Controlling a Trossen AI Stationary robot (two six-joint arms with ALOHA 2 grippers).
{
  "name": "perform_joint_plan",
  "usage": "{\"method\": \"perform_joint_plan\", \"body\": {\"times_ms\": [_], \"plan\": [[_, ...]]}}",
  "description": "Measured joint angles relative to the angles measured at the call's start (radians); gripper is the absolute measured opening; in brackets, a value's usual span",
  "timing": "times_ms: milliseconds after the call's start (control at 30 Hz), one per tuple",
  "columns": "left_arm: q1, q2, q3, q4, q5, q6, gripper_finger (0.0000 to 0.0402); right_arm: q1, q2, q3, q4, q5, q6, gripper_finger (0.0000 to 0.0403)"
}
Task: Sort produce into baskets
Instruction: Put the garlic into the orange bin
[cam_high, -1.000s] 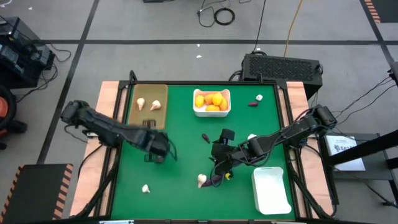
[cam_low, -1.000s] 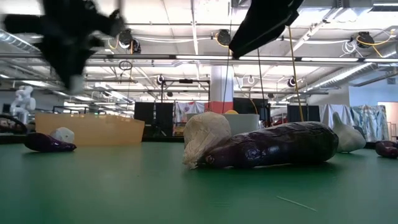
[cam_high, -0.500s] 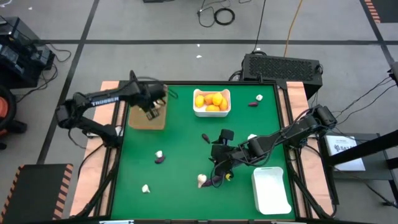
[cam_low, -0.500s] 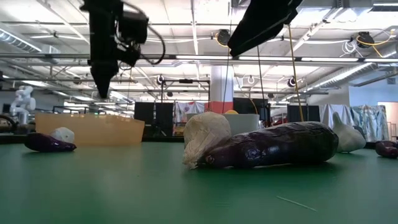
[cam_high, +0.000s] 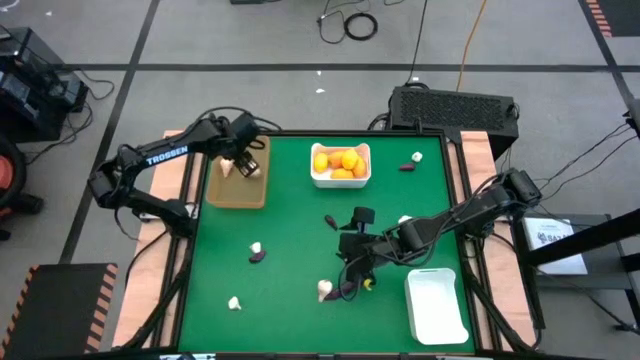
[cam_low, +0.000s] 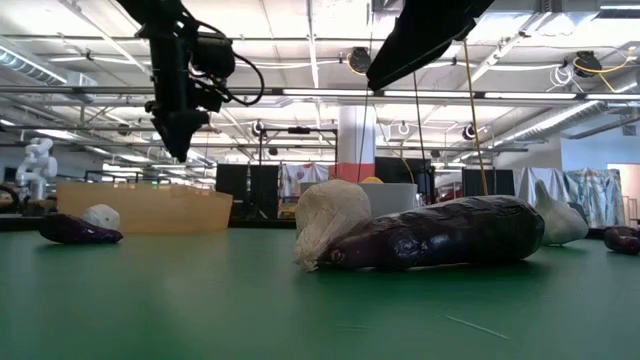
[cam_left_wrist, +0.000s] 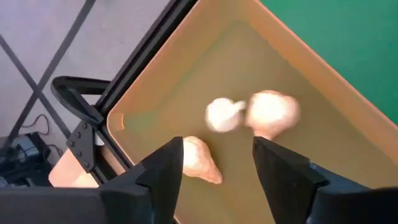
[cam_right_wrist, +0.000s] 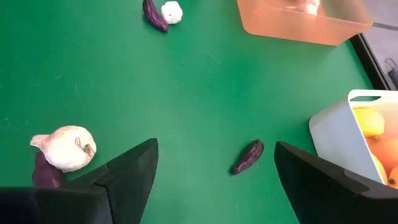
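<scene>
My left gripper (cam_high: 240, 163) hangs open above the tan tray (cam_high: 215, 190) at the far left. In the left wrist view (cam_left_wrist: 217, 180) three garlic bulbs (cam_left_wrist: 221, 115) lie on the tray floor below it. My right gripper (cam_high: 351, 262) hovers open and empty over mid-table, near a garlic bulb (cam_high: 324, 290) that lies against the long eggplant (cam_low: 440, 235). A white bin (cam_high: 340, 180) at the far middle holds orange fruits (cam_high: 340, 160). Another garlic bulb (cam_high: 256, 247) with a small purple piece (cam_high: 257, 256) lies on the mat.
An empty white bin (cam_high: 435, 305) stands near the right front. Loose pieces lie on the mat: a garlic bulb (cam_high: 233, 302) at the near left, a small purple piece (cam_right_wrist: 249, 155) mid-table, and a garlic bulb with a purple piece (cam_high: 410, 162) at the far right.
My left gripper has gone from over the mat's left middle toward the far edge, and now stands over the tan tray. The garlic bulb and purple piece that it covered show on the mat. My right arm has kept still.
</scene>
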Motion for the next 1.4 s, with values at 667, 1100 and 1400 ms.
{"method": "perform_joint_plan", "body": {"times_ms": [667, 1100, 1400], "plan": [[-0.209, -0.045, 0.101, -0.158, 0.552, -0.162, 0.0224, -0.014, 0.0, 0.0, 0.013, 0.003, -0.026, 0.0312], [-0.745, -0.215, 0.074, -0.03, 0.133, -0.389, 0.0224, -0.023, -0.002, 0.0, -0.039, 0.012, -0.011, 0.0312], [-1.01, -0.208, -0.162, 0.441, -0.182, -0.314, 0.0224, -0.039, -0.051, 0.047, -0.531, 0.063, 0.332, 0.0312]]}}
